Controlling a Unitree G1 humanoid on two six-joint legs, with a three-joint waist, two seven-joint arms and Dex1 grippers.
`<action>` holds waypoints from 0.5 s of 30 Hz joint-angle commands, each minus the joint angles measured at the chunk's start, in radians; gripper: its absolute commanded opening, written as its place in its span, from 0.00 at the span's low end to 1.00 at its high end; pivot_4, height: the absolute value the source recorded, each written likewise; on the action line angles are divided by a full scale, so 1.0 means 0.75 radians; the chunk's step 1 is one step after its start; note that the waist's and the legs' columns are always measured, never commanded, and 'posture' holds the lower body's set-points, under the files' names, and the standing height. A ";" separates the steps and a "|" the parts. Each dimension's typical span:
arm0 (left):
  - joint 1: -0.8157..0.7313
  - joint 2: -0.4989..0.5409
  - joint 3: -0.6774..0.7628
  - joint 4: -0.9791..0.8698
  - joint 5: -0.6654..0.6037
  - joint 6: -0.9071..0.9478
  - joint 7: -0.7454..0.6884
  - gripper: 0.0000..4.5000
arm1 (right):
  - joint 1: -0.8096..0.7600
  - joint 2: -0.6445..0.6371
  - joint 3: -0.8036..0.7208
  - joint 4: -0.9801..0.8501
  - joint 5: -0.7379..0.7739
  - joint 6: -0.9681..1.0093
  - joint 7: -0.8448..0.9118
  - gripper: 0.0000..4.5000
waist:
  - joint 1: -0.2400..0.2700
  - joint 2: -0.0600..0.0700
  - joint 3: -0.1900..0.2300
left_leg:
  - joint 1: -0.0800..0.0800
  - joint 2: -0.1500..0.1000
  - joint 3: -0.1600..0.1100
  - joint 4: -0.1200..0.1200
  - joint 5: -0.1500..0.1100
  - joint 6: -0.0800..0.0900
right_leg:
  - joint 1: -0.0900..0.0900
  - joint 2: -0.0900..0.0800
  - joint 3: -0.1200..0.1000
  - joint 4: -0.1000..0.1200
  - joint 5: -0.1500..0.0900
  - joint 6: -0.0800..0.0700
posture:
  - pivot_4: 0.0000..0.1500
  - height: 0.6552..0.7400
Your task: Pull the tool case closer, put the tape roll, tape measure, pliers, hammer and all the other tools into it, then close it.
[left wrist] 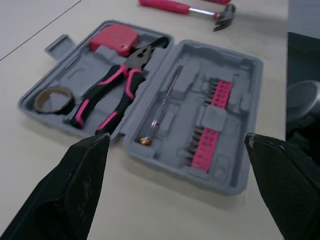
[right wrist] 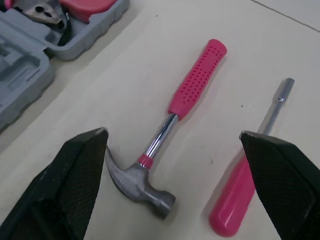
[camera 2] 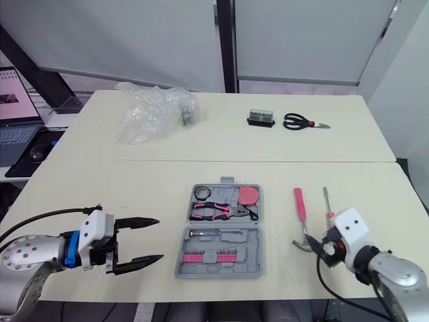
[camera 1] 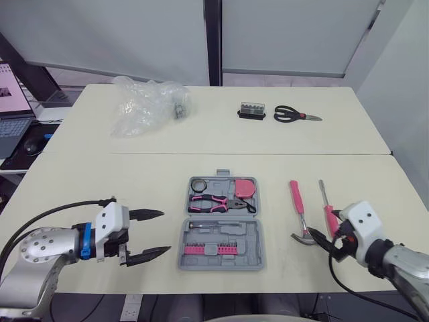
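The grey tool case [camera 1: 252, 259] lies open on the near table, between my two grippers. Its far half holds the tape roll [camera 1: 198, 184], the pink tape measure [camera 1: 246, 186] and the pink-handled pliers [camera 1: 216, 203]. A pink bit strip [left wrist: 210, 125] sits in its near half. The hammer [right wrist: 192, 85] lies on the table right of the case, with a pink-handled screwdriver [right wrist: 235, 210] beside it. My right gripper [camera 1: 322, 241] is open just above the hammer head. My left gripper [camera 1: 151, 235] is open, a short way left of the case.
On the far table lie a crumpled plastic bag [camera 1: 147, 104], a small black bit holder [camera 1: 251, 111] and scissors [camera 1: 295, 115]. A laptop [camera 1: 12, 111] stands off the table's left side. The near table edge runs just behind both grippers.
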 commanded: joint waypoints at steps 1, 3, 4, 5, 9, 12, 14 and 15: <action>-0.036 0.017 -0.035 -0.059 -0.051 0.007 -0.066 0.99 | -0.059 0.060 0.039 -0.058 -0.035 0.134 -0.141 1.00 | 0.002 0.000 0.000 | 0.000 0.000 0.000 0.000 0.000 0.000 | 0.000 0.000 0.000 0.000 0.000 0.000 | 1.00 1.00; -0.062 0.016 -0.053 -0.070 -0.063 -0.002 -0.094 0.99 | -0.078 0.086 0.068 -0.051 -0.040 0.190 -0.179 1.00 | 0.003 0.000 0.000 | -0.001 0.000 0.000 0.000 0.000 0.000 | 0.000 0.000 0.000 0.000 0.000 0.000 | 1.00 1.00; -0.075 0.013 -0.062 -0.078 -0.067 -0.003 -0.100 0.99 | -0.084 0.093 0.090 -0.044 -0.050 0.196 -0.193 1.00 | 0.003 0.000 0.000 | -0.001 0.000 -0.001 0.000 0.000 0.000 | -0.001 0.000 -0.001 0.000 0.000 0.000 | 1.00 1.00; -0.087 0.010 -0.069 -0.087 -0.074 0.000 -0.103 0.99 | -0.093 0.099 0.109 -0.038 -0.057 0.206 -0.209 1.00 | 0.004 0.000 0.000 | -0.001 0.000 0.000 0.000 0.000 0.000 | -0.001 0.000 0.000 0.000 0.000 0.000 | 1.00 1.00; -0.127 0.003 -0.085 -0.120 -0.093 0.022 -0.090 0.99 | -0.133 0.139 0.151 -0.007 -0.080 0.238 -0.270 1.00 | 0.003 0.000 0.000 | -0.001 0.000 -0.001 0.000 0.000 0.000 | -0.001 0.000 0.000 0.000 0.000 0.000 | 1.00 1.00; -0.155 -0.001 -0.096 -0.159 -0.117 0.053 -0.076 0.99 | -0.169 0.162 0.194 0.030 -0.101 0.257 -0.302 1.00 | 0.003 0.000 0.000 | -0.001 0.000 -0.001 0.000 0.000 0.000 | -0.001 0.000 0.000 0.000 0.000 0.000 | 1.00 1.00; -0.174 -0.005 -0.104 -0.180 -0.126 0.076 -0.064 0.99 | -0.189 0.167 0.217 0.057 -0.109 0.262 -0.311 1.00 | 0.003 0.000 0.000 | -0.001 0.000 0.000 0.000 0.000 0.000 | -0.001 0.000 0.000 0.000 0.000 0.000 | 1.00 1.00; -0.181 -0.006 -0.107 -0.184 -0.125 0.082 -0.061 0.99 | -0.196 0.169 0.224 0.067 -0.108 0.265 -0.310 1.00 | 0.003 0.000 0.000 | -0.002 0.000 0.000 0.000 0.000 0.000 | -0.002 0.000 0.000 0.000 0.000 0.000 | 1.00 1.00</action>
